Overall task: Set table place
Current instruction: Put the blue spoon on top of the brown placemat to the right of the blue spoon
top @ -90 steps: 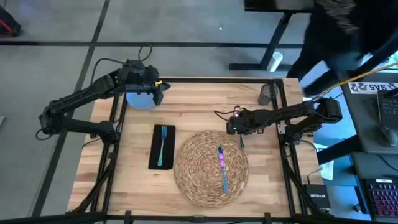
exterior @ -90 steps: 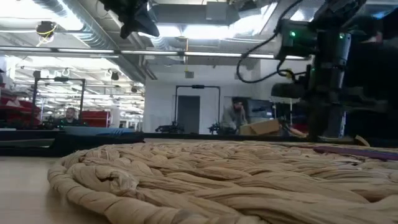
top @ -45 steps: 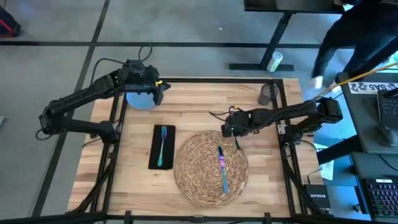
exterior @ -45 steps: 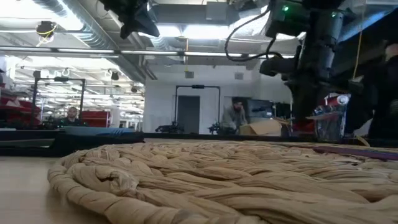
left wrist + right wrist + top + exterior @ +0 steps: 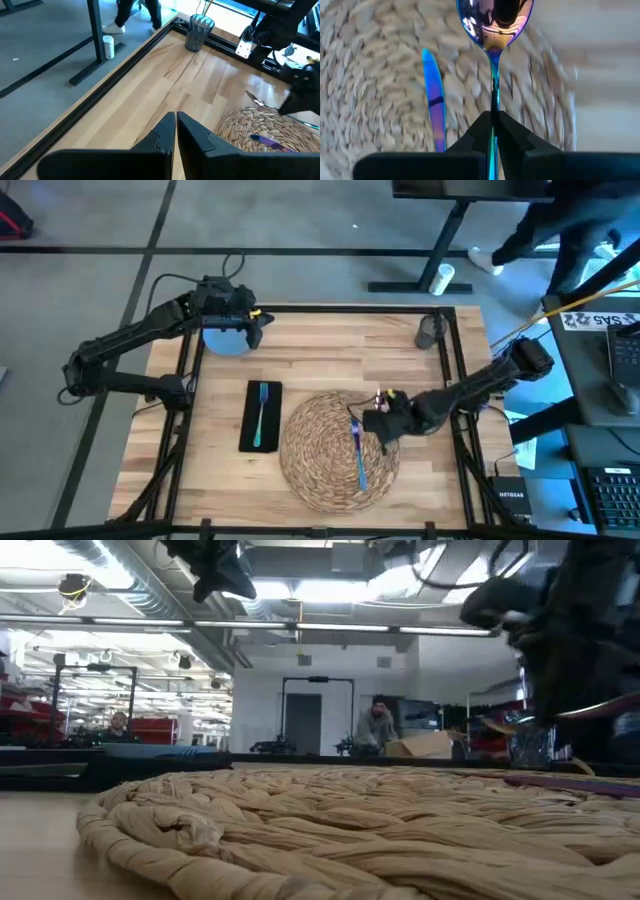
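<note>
Cutlery-placing step. Right claw [image 5: 378,423] pinched shut on an iridescent spoon [image 5: 496,20] by its handle, hanging over the right edge of the woven placemat [image 5: 320,465], just beside the knife [image 5: 358,450] already lying on it. Next move probably: lower and release the spoon next to the knife without bumping it. Left claw [image 5: 176,131] closed, empty, waiting far left over the blue plate [image 5: 226,339]. Fork [image 5: 260,414] on black napkin [image 5: 249,435] left of the mat; cup [image 5: 431,330] at bench [image 5: 320,350] far right corner.
</note>
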You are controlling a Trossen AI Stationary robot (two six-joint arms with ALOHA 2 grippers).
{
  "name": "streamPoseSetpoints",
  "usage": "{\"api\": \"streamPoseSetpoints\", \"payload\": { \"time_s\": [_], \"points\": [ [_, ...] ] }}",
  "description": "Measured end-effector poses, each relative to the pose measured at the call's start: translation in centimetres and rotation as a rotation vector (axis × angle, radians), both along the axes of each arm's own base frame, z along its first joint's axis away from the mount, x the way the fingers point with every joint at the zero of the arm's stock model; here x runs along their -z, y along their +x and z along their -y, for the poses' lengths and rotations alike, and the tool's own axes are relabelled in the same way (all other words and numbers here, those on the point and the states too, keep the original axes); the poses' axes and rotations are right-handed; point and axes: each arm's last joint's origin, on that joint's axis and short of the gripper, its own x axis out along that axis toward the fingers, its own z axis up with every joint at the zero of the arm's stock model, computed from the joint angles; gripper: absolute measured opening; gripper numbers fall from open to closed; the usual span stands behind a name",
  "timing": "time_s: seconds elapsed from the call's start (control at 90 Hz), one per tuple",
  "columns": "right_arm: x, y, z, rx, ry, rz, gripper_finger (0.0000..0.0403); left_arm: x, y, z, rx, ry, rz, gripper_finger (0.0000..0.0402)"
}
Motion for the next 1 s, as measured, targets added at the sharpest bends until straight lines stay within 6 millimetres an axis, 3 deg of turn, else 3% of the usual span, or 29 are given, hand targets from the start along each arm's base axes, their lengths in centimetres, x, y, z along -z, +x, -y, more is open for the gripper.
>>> {"api": "streamPoseSetpoints", "payload": {
  "time_s": [0.256,0.544,1.0],
  "points": [
    [1.8,-0.1,-2.6,-0.023,0.007,-0.012,0.0007,0.0,0.0,0.0,0.0,0.002,0.004,0.0],
    [4.0,0.4,-3.1,-0.062,-0.003,-0.093,0.0003,0.1,0.2,-0.1,0.0,-0.002,-0.002,0.0],
    [4.2,0.6,-3.4,-0.09,0.007,-0.088,0.0001,0.2,0.2,-0.1,-0.011,-0.023,0.004,0.0]
  ]
}}
